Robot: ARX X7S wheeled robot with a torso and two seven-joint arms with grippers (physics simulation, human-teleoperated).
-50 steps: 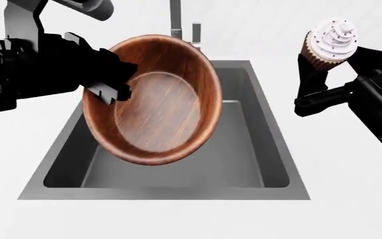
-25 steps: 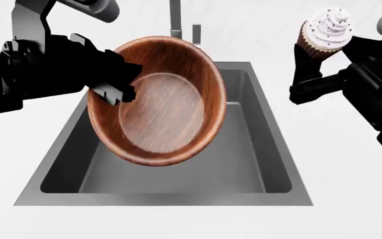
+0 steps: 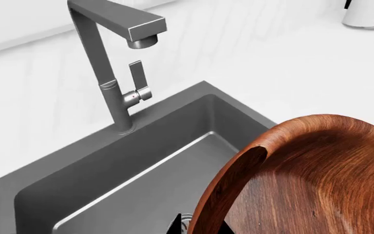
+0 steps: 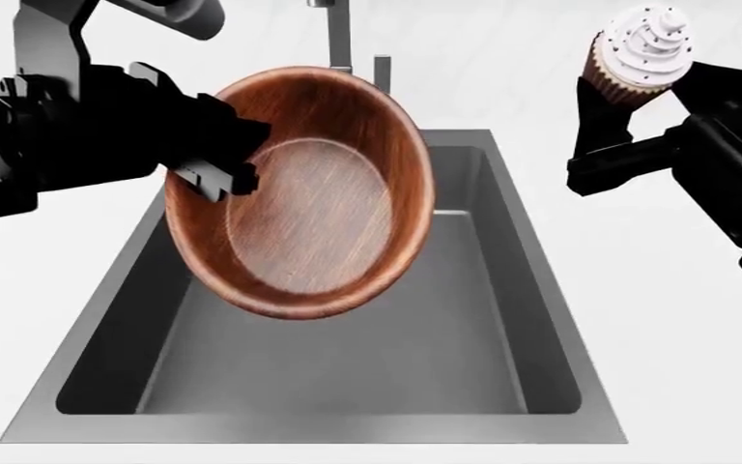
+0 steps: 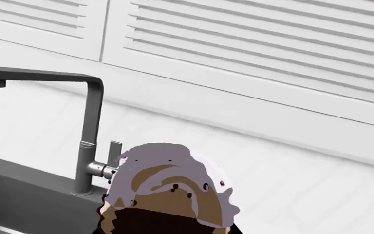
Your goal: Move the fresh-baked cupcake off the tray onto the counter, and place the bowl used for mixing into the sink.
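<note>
Item 1: wooden mixing bowl [image 4: 300,193]. Held tilted in the air above the sink [image 4: 500,329], inside facing the robot's head. Left gripper [image 4: 216,159] clamped on the rim at the bowl's left edge; a one-sided pinch on a thick wall. Risk: the weight hangs off a single point, so the bowl may swivel in the grip or slip free. Let go from this height it would likely drop hard into the basin and bounce. Its far rim sits near the steel faucet [image 3: 112,73]; a swing backward could knock it.

Item 2: cupcake [image 4: 638,53]. Held aloft, right of the sink, over the white worktop [image 4: 680,319], leaning slightly. Right gripper [image 4: 616,97] closed on the ribbed wrapper. Risk: soft paper may crush under pressure, or the cupcake may slide out; set down leaning, it could topple onto its frosting.

Item 3: tray. Not in view.

Item 4: both arms loaded at once; attention split between them raises the chance of either slip.
</note>
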